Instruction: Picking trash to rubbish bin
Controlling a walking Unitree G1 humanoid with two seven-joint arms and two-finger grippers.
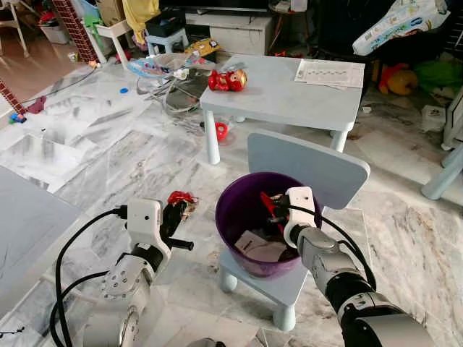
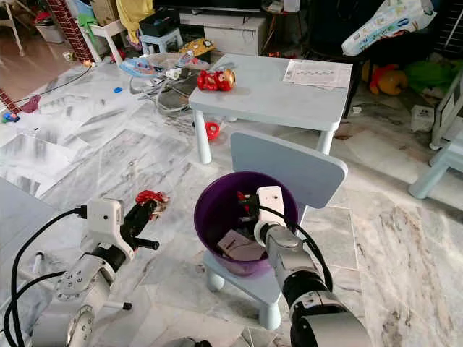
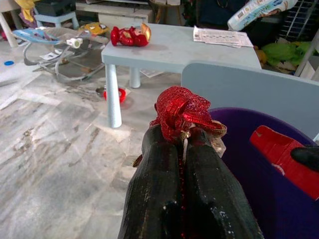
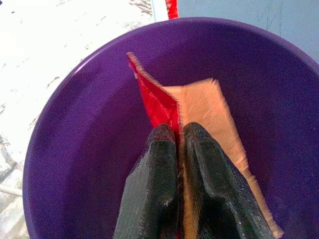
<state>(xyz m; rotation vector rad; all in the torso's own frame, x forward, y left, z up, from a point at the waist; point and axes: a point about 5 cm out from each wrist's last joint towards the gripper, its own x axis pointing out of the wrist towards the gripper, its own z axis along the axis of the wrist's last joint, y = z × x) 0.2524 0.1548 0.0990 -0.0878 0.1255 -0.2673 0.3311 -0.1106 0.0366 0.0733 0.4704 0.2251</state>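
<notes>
Here, from the head views, the right gripper [image 1: 270, 207] reaches inside a purple bin [image 1: 231, 217] on a small chair [image 1: 307, 168]. In its wrist view, fingers clamp a red wrapper [image 4: 152, 97]. The left gripper [image 3: 185, 140] pinches crumpled red trash [image 3: 182, 107] beside the bin's rim.

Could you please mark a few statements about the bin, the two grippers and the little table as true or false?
1. The purple bin stands on a small chair. True.
2. The left gripper is empty. False: it is shut on a crumpled red wrapper.
3. The right gripper holds a flat red piece over the inside of the bin. True.
4. The red toy lies in the bin. False: it lies on the pale blue table.
5. Papers lie on that table. True.
</notes>
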